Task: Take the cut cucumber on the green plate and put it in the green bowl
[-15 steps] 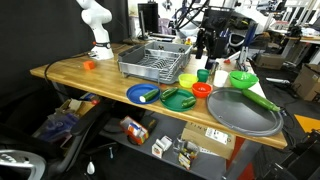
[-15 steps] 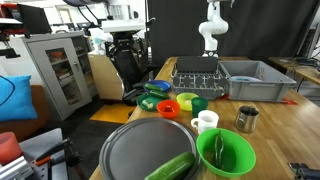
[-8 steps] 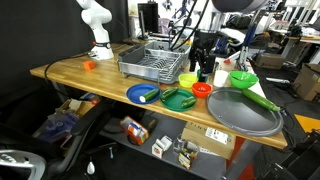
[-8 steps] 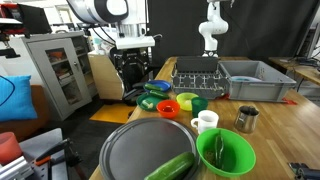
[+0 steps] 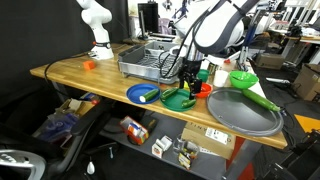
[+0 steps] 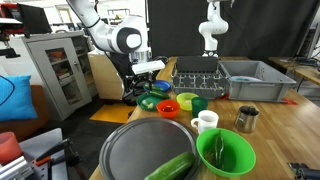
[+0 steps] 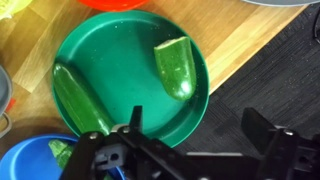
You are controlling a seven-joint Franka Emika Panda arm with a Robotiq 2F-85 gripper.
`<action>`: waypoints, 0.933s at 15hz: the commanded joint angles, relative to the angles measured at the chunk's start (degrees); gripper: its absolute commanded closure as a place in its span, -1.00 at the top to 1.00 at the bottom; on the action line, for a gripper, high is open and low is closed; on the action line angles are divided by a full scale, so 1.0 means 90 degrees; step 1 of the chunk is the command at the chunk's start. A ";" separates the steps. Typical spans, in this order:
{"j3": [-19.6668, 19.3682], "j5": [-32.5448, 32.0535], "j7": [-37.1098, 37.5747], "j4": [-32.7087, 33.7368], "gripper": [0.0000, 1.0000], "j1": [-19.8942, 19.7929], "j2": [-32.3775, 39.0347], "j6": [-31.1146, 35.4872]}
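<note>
Step in hand: the approach, judging by the gripper (image 7: 190,140) hanging above the green plate (image 7: 120,60) with nothing between its fingers — jaws spread wide, released.
Cut cucumber (image 7: 175,68): lies flat on the right half of the plate in the wrist view, cut face toward the top of the picture, clear of the rim.
Decoy: a longer piece of cucumber (image 7: 80,100) lies on the plate's left side, well apart from the chunk.
How to do it well: centre the jaws over the short chunk rather than the plate's middle, straddle its narrow width, come straight down, and stop short of the plate before closing — the smooth cucumber skin could slip if pinched near an end.
Destination: the green bowl (image 5: 243,79) sits beyond the orange-red bowl (image 5: 201,89), beside the grey tray (image 5: 243,110).
Surface: a wooden tabletop (image 5: 75,72), crowded at this end; a blue plate (image 5: 142,94) just beside the green one, a dish rack (image 5: 155,60) behind.
Room: a cluttered lab — a second white arm (image 6: 211,25) at the far end, shelving below the table.
</note>
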 commanded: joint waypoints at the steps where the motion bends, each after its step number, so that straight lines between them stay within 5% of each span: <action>1: 0.0070 -0.0438 0.0109 0.0296 1.00 -0.0111 0.0402 0.0015; 8: 0.0051 -0.0768 0.0312 0.0438 1.00 -0.0170 0.0803 -0.0019; 9: 0.0052 -0.0781 0.0336 0.0441 0.91 -0.0181 0.0817 -0.0031; 11: 0.0072 -0.0780 0.0344 0.0462 0.42 -0.0221 0.0861 -0.0028; 14: 0.0097 -0.0747 0.0341 0.0464 0.06 -0.0269 0.0881 -0.0026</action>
